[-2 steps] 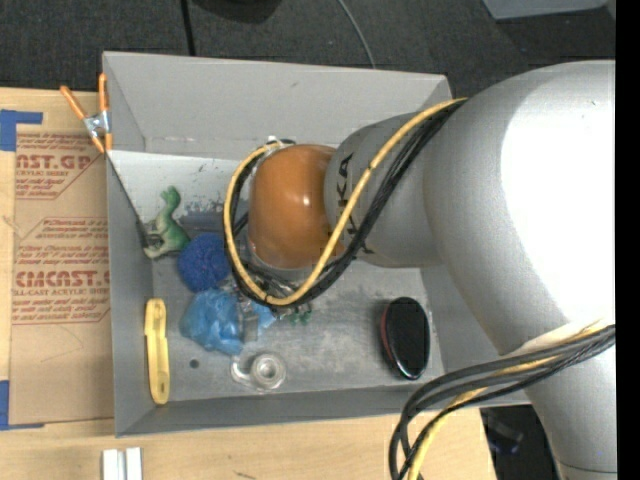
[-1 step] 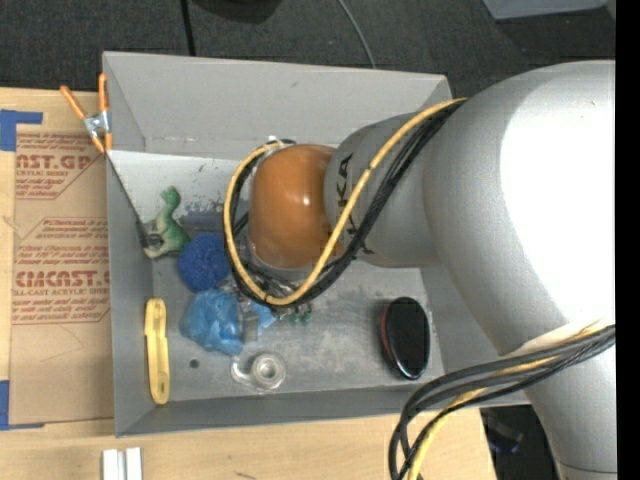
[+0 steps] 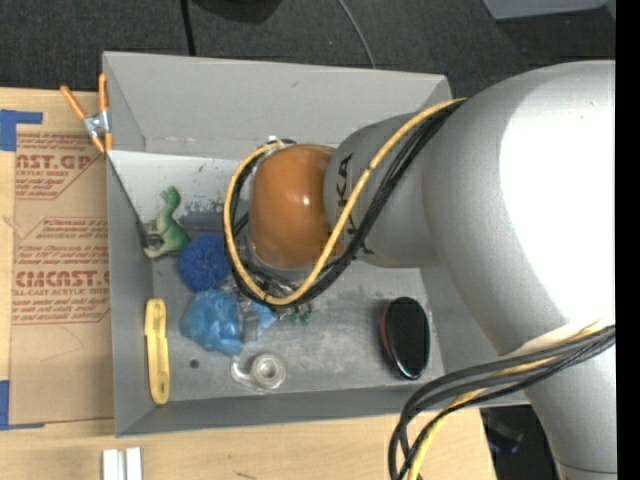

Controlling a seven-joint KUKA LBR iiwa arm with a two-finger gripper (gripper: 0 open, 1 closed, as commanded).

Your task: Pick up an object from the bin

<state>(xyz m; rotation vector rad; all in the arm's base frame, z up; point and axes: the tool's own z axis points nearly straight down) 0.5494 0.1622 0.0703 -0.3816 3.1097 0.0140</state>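
Two letters, KA, on arm, over bin

You see the arm reaching into the grey bin. Its orange wrist cover sits just beside a fuzzy blue ball and a crumpled light-blue lump. Nearby lie a green toy figure, a yellow strip and a clear round piece. A black oval lies apart, to the right.

Bin floor: middle and right rear covered by the arm.
Blue crumpled thing: right edge under the wrist cables.
Small green thing: mostly covered, kind unclear.
Arm: cut off at the right edge.
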